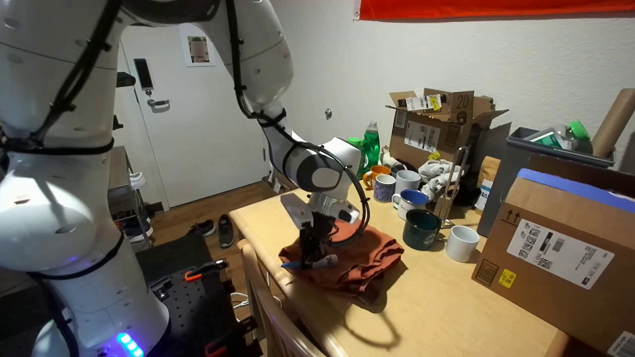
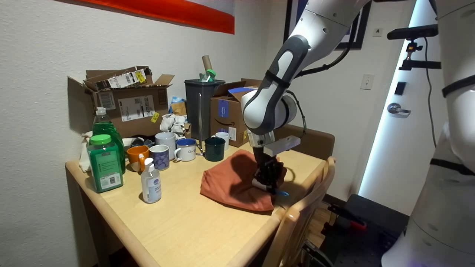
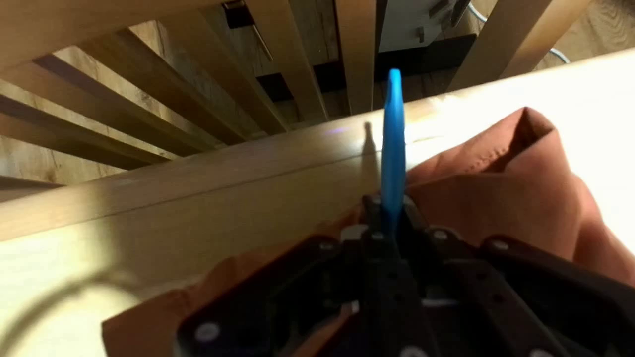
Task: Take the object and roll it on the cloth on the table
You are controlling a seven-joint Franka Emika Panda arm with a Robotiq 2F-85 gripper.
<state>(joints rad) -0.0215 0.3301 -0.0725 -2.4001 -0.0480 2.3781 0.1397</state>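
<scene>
Tool (image 3: 390, 214) tight on roller (image 3: 393, 144), tube (image 1: 613, 121) in bin (image 1: 517, 152)

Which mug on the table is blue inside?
The white cylindrical mug with dark lettering, beside the dark green cylindrical mug; it alone shows a bright blue interior.

Apparently a home: in an exterior view, mugs (image 1: 410, 203) just past three o'clock, dish soap (image 1: 371, 148) at two, shoes (image 1: 225, 233) at eight.
</scene>
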